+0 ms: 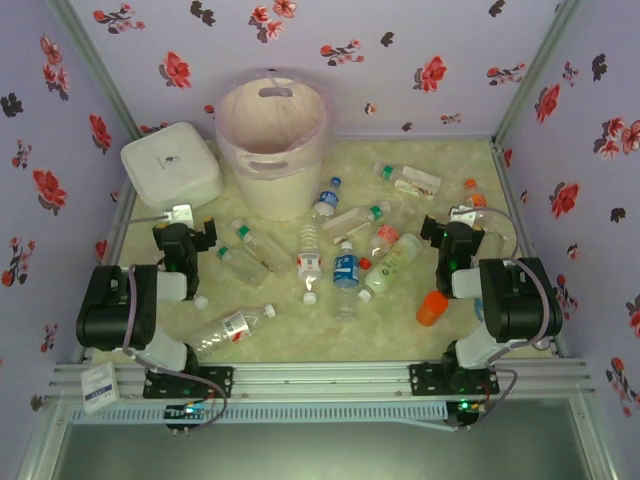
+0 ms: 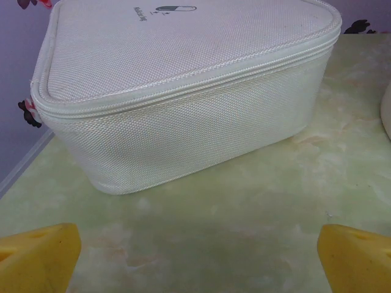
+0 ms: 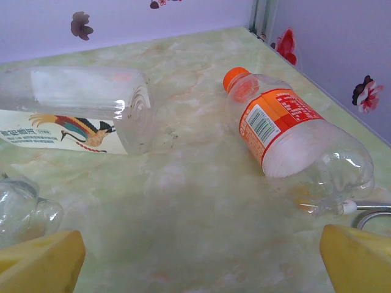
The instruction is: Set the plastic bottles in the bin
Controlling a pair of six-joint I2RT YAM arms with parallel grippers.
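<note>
The right gripper [image 3: 198,262] has its fingers spread wide and holds nothing. Just beyond it lies a clear, dented orange-capped bottle [image 3: 299,140] with an orange label and barcode. A second bottle [image 3: 79,97] bears a long-tailed bird and what may be Chinese print, too blurred to read. The left gripper [image 2: 198,256], likewise spread and empty, faces a white woven zipped case [image 2: 183,104]. Other bottles [image 1: 345,268] lie scattered on the marbled table [image 1: 300,335] before the round pinkish bin [image 1: 272,185].
</note>
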